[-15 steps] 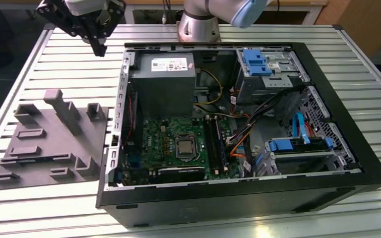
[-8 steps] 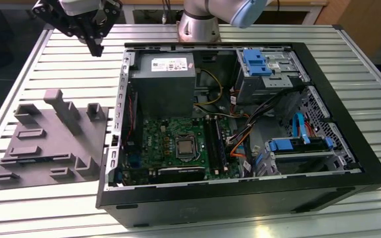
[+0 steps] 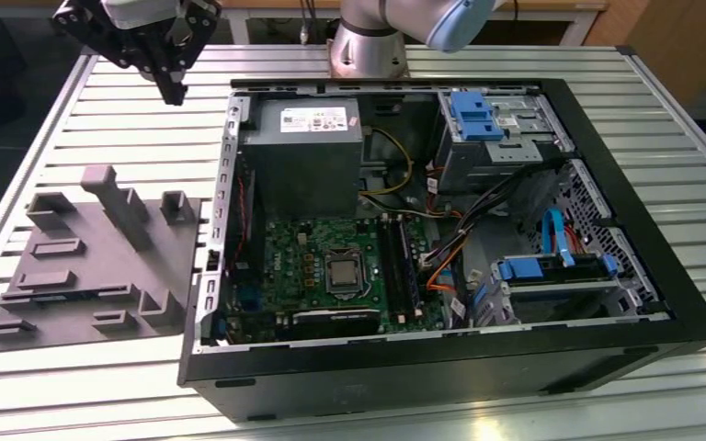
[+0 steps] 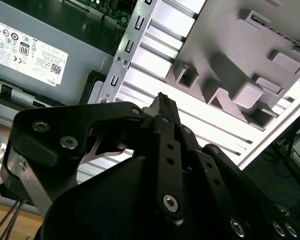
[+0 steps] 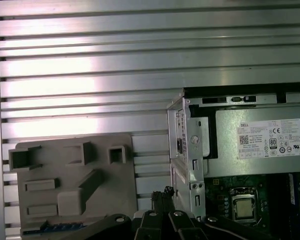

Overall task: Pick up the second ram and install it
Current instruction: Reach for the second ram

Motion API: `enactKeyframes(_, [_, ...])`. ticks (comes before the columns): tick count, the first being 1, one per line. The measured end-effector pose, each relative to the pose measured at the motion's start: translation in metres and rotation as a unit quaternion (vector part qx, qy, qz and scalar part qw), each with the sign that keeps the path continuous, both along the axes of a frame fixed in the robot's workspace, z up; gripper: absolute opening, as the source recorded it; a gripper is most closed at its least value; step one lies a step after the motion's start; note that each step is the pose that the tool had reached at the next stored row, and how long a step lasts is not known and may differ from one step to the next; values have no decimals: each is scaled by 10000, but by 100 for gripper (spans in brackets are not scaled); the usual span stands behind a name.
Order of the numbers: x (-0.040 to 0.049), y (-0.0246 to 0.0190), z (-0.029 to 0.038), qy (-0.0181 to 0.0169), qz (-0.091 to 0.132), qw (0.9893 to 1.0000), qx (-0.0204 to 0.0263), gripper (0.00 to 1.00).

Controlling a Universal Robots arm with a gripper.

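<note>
Black pincer (image 3: 176, 92) closed tight on nothing, hanging over the table.
Beneath it a grey plate (image 3: 84, 266) lies by the table's edge on the exterior view's left, just beside the case (image 3: 451, 367). The ram (image 5: 60, 226), a dark strip, lies across the plate.

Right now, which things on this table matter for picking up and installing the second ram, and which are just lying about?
For the job: second ram, lying in the grey fixture plate; gripper, shut and empty, apart from the plate; motherboard slots.
Just lying about: power supply; processor; blue drive brackets.
</note>
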State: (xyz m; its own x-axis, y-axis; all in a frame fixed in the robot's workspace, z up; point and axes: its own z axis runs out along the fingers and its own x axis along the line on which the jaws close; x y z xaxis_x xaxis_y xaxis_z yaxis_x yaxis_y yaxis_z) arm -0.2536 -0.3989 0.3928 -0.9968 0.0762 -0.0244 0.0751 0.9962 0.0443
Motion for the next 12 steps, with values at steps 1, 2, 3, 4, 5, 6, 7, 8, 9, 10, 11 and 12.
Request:
enactKeyframes(1, [-5, 0, 0, 0, 0, 10000, 0, 11])
enactKeyframes(2, [-9, 0, -1, 0, 0, 10000, 0, 11])
enactKeyframes(3, [-14, 0, 0, 0, 0, 10000, 0, 11])
enactKeyframes(4, [-18, 0, 0, 0, 0, 10000, 0, 11])
enactKeyframes(5, [-23, 0, 0, 0, 0, 10000, 0, 11])
enactKeyframes(6, [-27, 0, 0, 0, 0, 10000, 0, 11])
enactKeyframes(7, [-30, 0, -1, 0, 0, 10000, 0, 11])
enactKeyframes(8, [-33, 0, 0, 0, 0, 10000, 0, 11])
enactKeyframes(9, [-37, 0, 0, 0, 0, 10000, 0, 11])
enactKeyframes(10, [-39, 0, 0, 0, 0, 10000, 0, 11])
enactKeyframes(11, [-43, 0, 0, 0, 0, 10000, 0, 11])
enactKeyframes(12, [-46, 0, 0, 0, 0, 10000, 0, 11])
